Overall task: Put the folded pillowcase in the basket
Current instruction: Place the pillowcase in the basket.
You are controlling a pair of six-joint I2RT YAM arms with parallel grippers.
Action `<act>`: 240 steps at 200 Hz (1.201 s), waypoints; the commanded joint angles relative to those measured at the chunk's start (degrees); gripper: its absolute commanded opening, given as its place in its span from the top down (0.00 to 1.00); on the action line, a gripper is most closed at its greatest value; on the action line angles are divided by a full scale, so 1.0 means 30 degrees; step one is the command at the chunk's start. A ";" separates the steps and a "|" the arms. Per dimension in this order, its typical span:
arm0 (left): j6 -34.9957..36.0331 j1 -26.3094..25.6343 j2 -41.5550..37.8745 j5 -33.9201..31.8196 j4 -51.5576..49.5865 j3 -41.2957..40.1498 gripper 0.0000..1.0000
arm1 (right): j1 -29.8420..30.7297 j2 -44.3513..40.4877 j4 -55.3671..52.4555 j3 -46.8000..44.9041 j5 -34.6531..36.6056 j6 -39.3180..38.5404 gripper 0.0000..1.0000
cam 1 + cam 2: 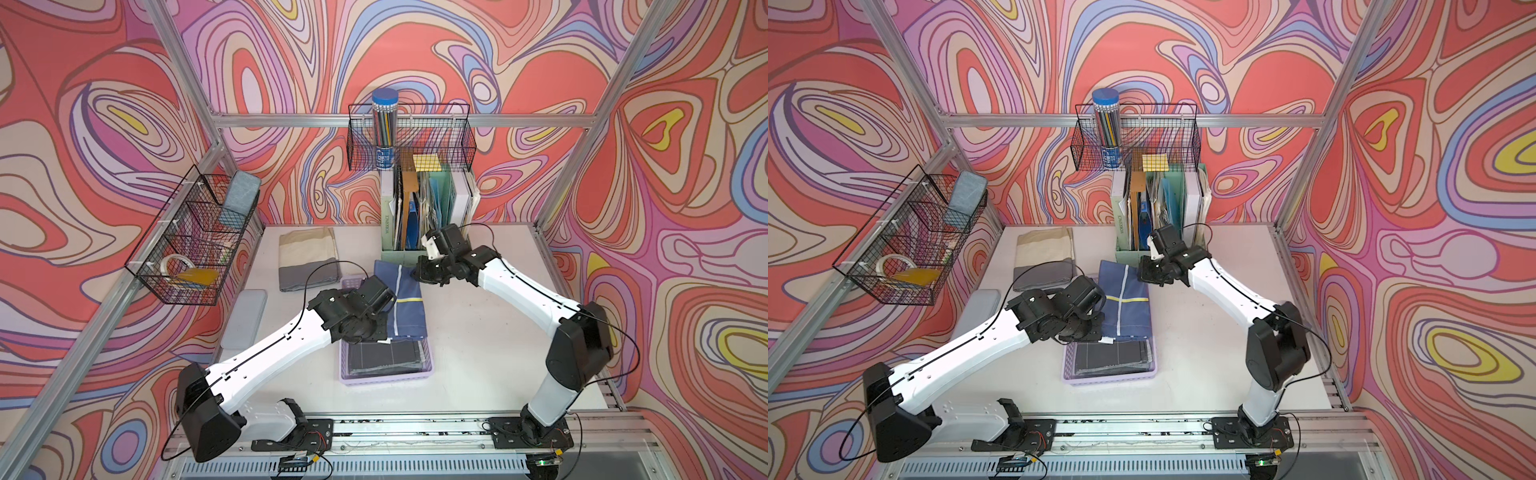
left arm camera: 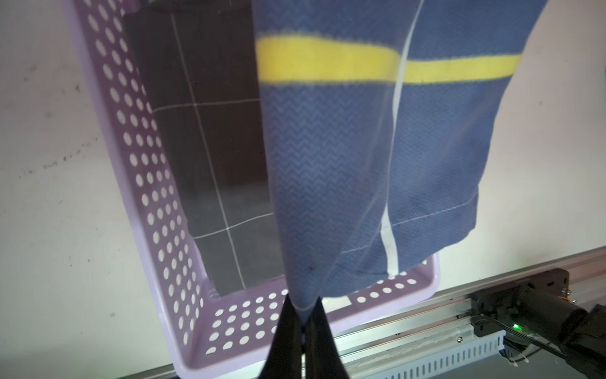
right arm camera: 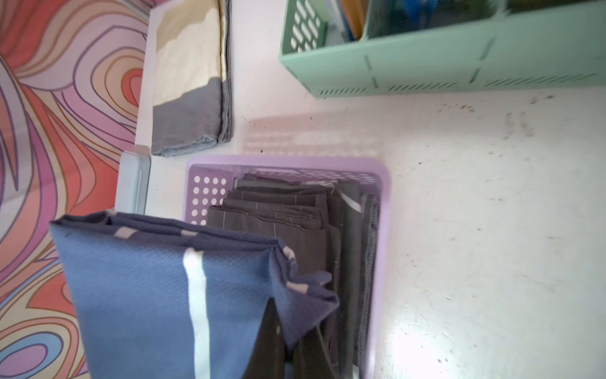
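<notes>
Top views, table [image 1: 490,332]: white top inside a metal frame with swirled red, pink and blue walls.
Left arm [image 1: 266,345]: white and black, stretched toward the middle, with its wrist over the left side of the basket [image 1: 386,379].
Right arm [image 1: 519,286]: bent at the elbow, with its wrist just in front of the file holder [image 1: 401,251].
Pillowcase [image 1: 406,299]: blue and folded, with a yellow band and a white line crossing it. It is held up between the left gripper [image 2: 306,323] and the right gripper [image 1: 417,275]. It hangs over the far part of the basket and reaches past the far rim.
Basket: lilac with perforated walls, in the middle of the table; its near part is uncovered.
Dark cloths [image 1: 386,353]: charcoal with thin pale grid lines, folded and lying in the basket below the pillowcase.
Striped cloth [image 1: 307,257]: beige over grey, folded flat on the table, beyond and left of the basket.
File holder: mint green, at the back of the table, packed with folders and books.
Side wire basket [image 1: 187,249]: black, on the left wall, with a tape roll inside.
Back wire basket [image 1: 436,141]: black, on the rear rail, holding a blue-capped pencil tube [image 1: 385,120].
Grey case [image 1: 245,318]: flat, at the table's left edge.
Left gripper: in the left wrist view, its black fingers are pressed together on a near corner of the pillowcase.
Right gripper: closed on the far right corner; in the right wrist view the cloth bunches there and mostly hides the fingers.
</notes>
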 commanded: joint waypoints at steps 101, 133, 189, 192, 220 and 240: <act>-0.3243 0.1524 0.1336 0.1835 0.2679 -0.5557 1.00 | 0.1328 0.4410 0.0312 0.1364 0.0878 0.0147 1.00; -0.2946 0.1568 0.1574 0.0662 0.1656 -0.5060 1.00 | 0.1356 0.5016 0.0091 0.1669 0.0904 -0.0058 0.67; -0.2206 0.1678 0.1841 0.0258 0.0892 -0.4174 0.76 | 0.1356 0.3024 0.0698 0.1147 0.1383 -0.0165 0.47; -0.2158 0.1678 0.1813 0.0209 0.0810 -0.4100 0.72 | 0.1364 0.2862 0.0708 0.1135 0.1397 -0.0173 0.47; -0.1809 0.1678 0.1205 0.0006 0.0430 -0.3432 0.36 | 0.1386 0.1318 0.0362 0.1006 0.1822 -0.0312 0.46; -0.1480 0.1678 0.0660 -0.0578 -0.0423 -0.2519 0.21 | 0.1366 0.0285 -0.0728 0.0720 0.3266 -0.0997 0.44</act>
